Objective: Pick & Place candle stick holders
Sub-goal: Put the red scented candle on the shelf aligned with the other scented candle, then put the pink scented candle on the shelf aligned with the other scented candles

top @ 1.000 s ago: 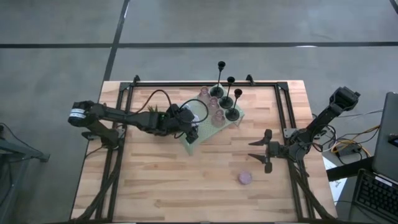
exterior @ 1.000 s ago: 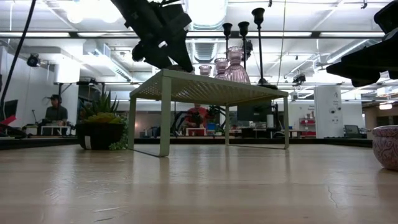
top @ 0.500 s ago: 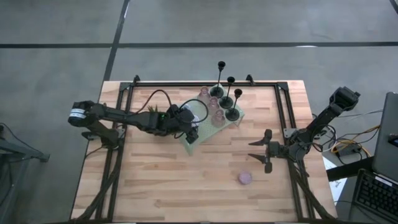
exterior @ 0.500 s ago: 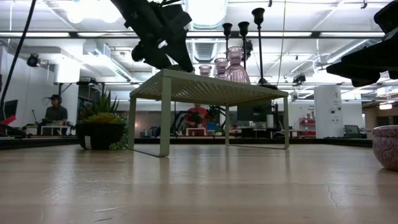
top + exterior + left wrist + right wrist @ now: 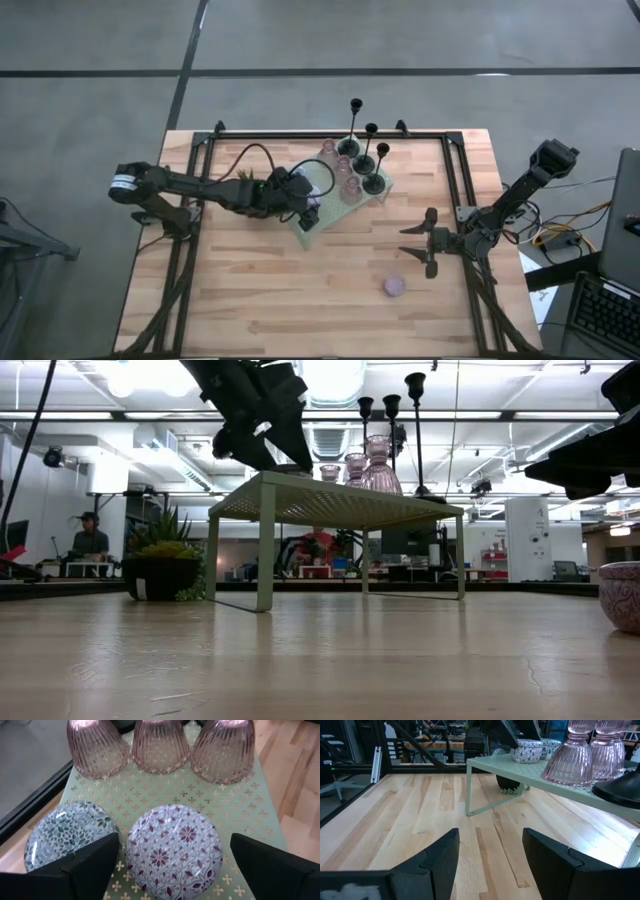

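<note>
Candle stick holders: the low round pink-patterned glass puck (image 5: 173,851) lies on the pale green perforated metal stand (image 5: 240,815), straddled by the open, empty left gripper (image 5: 174,865). Next, seemingly: back away, gripper open. Right gripper (image 5: 421,243) waits open, near-right.

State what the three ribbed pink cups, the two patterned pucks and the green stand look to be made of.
Pink cups: likely glass; translucent, ribbed, glossy.
Patterned pucks: probably glazed ceramic or glass; shiny domed tops with printed floral motifs.
Green stand: seemingly painted sheet metal; thin, matte, perforated with small cross-shaped holes.
The open left gripper straddles the pink-patterned puck.
</note>
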Controlling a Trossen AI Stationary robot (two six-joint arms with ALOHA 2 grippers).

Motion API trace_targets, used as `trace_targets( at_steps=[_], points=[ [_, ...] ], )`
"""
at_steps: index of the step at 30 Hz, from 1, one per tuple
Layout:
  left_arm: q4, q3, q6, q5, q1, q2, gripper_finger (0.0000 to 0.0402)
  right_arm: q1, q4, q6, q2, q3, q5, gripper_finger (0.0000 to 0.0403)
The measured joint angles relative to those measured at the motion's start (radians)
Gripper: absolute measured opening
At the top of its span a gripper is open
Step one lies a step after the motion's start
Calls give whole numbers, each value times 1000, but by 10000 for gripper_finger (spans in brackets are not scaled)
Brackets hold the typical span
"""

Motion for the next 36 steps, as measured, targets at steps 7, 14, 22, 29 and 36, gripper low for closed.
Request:
trace_targets(
  at_steps=[7,14,22,29,36],
  points=[
    [4,46,51,1,-20,-2,387,0,0,0,0,0,0,210],
    [39,72,56,16,-59,-3,387,0,0,1,0,0,0,210],
    [245,66,104,115,-149,-3,387,0,0,3,0,0,0,210],
    [434,66,237,121,-256,16,387,0,6,3,0,0,0,210],
    [467,64,281,142,-335,57,387,0,34,199,0,0,-1,210]
  ],
)
